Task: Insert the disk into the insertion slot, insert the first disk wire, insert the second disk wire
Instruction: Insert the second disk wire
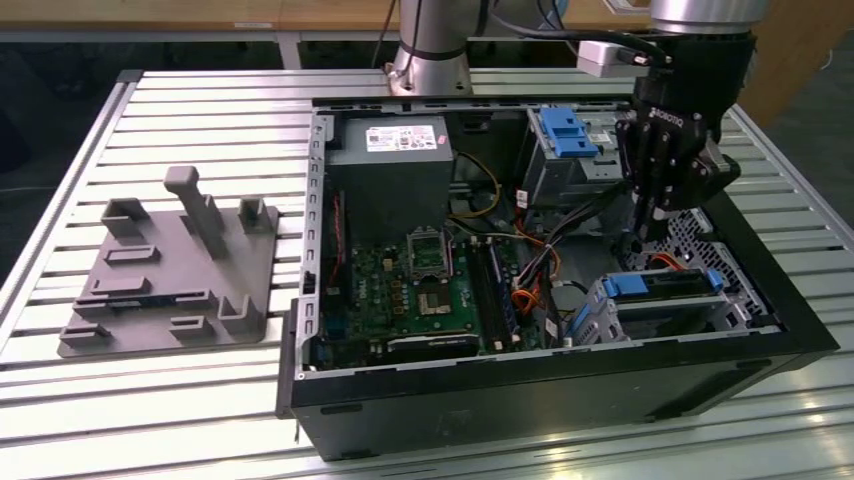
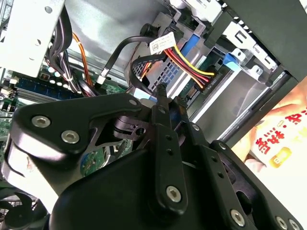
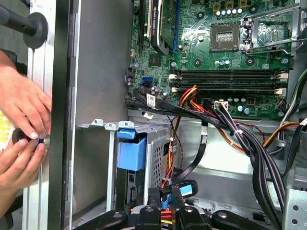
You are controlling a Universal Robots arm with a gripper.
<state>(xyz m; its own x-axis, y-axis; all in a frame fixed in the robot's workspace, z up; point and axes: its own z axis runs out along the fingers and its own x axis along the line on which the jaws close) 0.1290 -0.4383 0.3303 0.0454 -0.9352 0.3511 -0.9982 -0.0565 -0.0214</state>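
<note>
The disk (image 1: 667, 290), silver-grey in a blue carrier, lies inside the insertion slot (image 1: 611, 322), a small perforated metal cage at the exterior view's right front corner of the open computer case. My gripper (image 1: 638, 232) reaches down into the case just behind that cage. Its fingers stand close together, shut on the blue end of a black disk wire (image 3: 165, 200). In the second wrist view the gripper (image 2: 170, 98) is right by a plug with red, yellow and black wires (image 2: 200, 79) that sits at the disk's back edge. The cage wall (image 3: 157, 158) lies beside the gripper (image 3: 164, 194).
A taller bay with a blue latch (image 1: 567, 135) stands behind the gripper. The power supply (image 1: 394, 170) and motherboard (image 1: 427, 290) take up the case's left half. Thick cable bundles (image 3: 240, 139) cross near the gripper. A person's hands (image 3: 21, 124) work outside the case wall. A grey fixture plate (image 1: 160, 270) lies on the table.
</note>
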